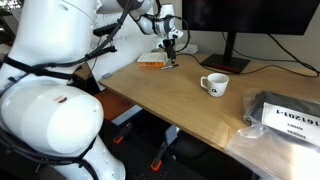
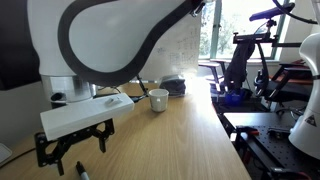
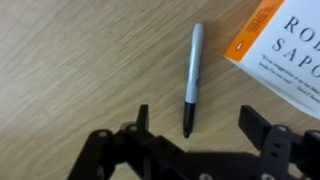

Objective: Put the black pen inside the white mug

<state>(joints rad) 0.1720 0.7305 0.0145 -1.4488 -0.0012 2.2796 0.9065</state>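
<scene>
- Wrist view: the black pen (image 3: 192, 75) lies flat on the wooden table (image 3: 70, 50). It is just beside an orange and white book (image 3: 285, 50) but not touching it.
- Wrist view: the gripper (image 3: 200, 125) is spread wide and holds nothing. The pen's dark end lies between its fingers (image 3: 143, 118).
- Handling, as a judgement: the pen looks light, rigid, smooth and round, so it is liable to roll or slip. Grip it across the barrel near mid-length, with the jaws square to its axis.
- In an exterior view, the gripper (image 1: 173, 45) hangs low over the far table corner. The white mug (image 1: 214, 85) stands upright with its mouth up, well apart from the gripper.
- In an exterior view, the gripper (image 2: 75, 150) sits close above the tabletop. The mug (image 2: 158, 100) stands farther along the table.
</scene>
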